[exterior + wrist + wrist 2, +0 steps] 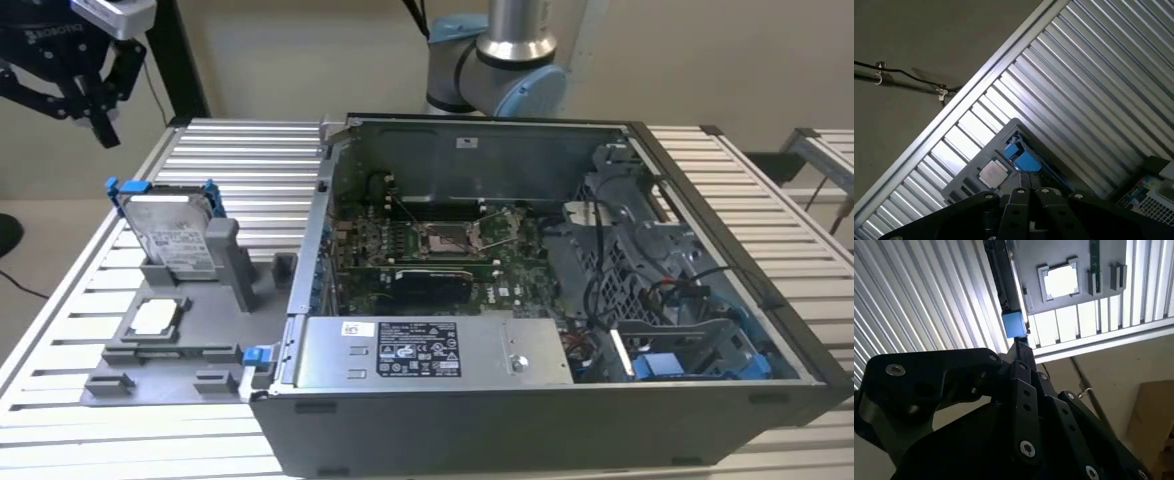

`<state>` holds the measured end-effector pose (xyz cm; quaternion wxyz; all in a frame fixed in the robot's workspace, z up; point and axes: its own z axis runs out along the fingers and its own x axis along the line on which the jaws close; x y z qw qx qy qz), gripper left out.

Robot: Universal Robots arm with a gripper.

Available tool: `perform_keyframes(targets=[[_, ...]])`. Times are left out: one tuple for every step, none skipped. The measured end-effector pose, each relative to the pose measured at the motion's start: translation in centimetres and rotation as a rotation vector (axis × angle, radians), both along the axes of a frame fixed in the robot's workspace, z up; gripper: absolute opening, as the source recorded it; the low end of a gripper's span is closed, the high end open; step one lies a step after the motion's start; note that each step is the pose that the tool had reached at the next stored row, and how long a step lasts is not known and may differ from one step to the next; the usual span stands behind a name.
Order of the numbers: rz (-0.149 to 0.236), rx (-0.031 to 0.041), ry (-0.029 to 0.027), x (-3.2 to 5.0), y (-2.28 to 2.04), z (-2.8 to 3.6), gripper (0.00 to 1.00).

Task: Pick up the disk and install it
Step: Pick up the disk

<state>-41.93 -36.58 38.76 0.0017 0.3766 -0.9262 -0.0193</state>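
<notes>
1. The disk (171,228) stands on edge in a holder on the grey tray (174,382). It sits in its blue bracket with the label towards the camera. In the exterior view it is at 9 o'clock from the open computer case (534,430), on the slatted desk (247,150). The gripper (104,128) hangs in the air at 11 o'clock from the disk, well apart from it. Its fingers are pressed together with nothing between them. A square chip (151,318) lies flat on the tray at 6 o'clock from the disk.
2. In the second wrist view the gripper (1020,347) has its tips meeting and empty. Beyond them the disk (1014,324) shows edge-on, with the chip (1060,281) near it on the tray (1074,255).
3. In the first wrist view the gripper (1026,189) points towards the disk (1021,159), and the chip (993,174) lies just beside the disk.
</notes>
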Motion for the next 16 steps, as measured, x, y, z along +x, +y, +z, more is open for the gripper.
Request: perform_keyframes(targets=[[0.017, -0.0002, -0.0042, 0.00, 0.00, 0.00, 0.00], [0.032, -0.0004, -0.0082, 0.00, 0.00, 0.00, 0.00], [0.049, -0.0006, -0.0125, 0.00, 0.00, 0.00, 0.00], [0.064, -0.0008, -0.0159, 0.00, 0.00, 0.00, 0.00], [0.079, -0.0012, -0.0188, 0.00, 0.00, 0.00, 0.00], [0.094, -0.0015, -0.0212, 0.00, 0.00, 0.00, 0.00], [0.109, -0.0019, -0.0236, 0.00, 0.00, 0.00, 0.00], [0.124, -0.0023, -0.0259, 0.00, 0.00, 0.00, 0.00], [0.138, -0.0027, -0.0281, 0.00, 0.00, 0.00, 0.00], [0.153, -0.0029, -0.0301, 0.00, 0.00, 0.00, 0.00], [0.167, -0.0032, -0.0318, 0.00, 0.00, -0.01, 0.00], [0.181, -0.0037, -0.0329, 0.00, 0.00, -0.01, 0.00], [0.193, -0.0045, -0.0338, 0.00, 0.00, -0.01, 0.00], [0.205, -0.0055, -0.0348, 0.00, 0.00, 0.00, 0.00], [0.218, -0.0064, -0.0359, 0.00, 0.00, 0.00, 0.00], [0.230, -0.0071, -0.0369, 0.00, 0.00, -0.01, 0.00]])
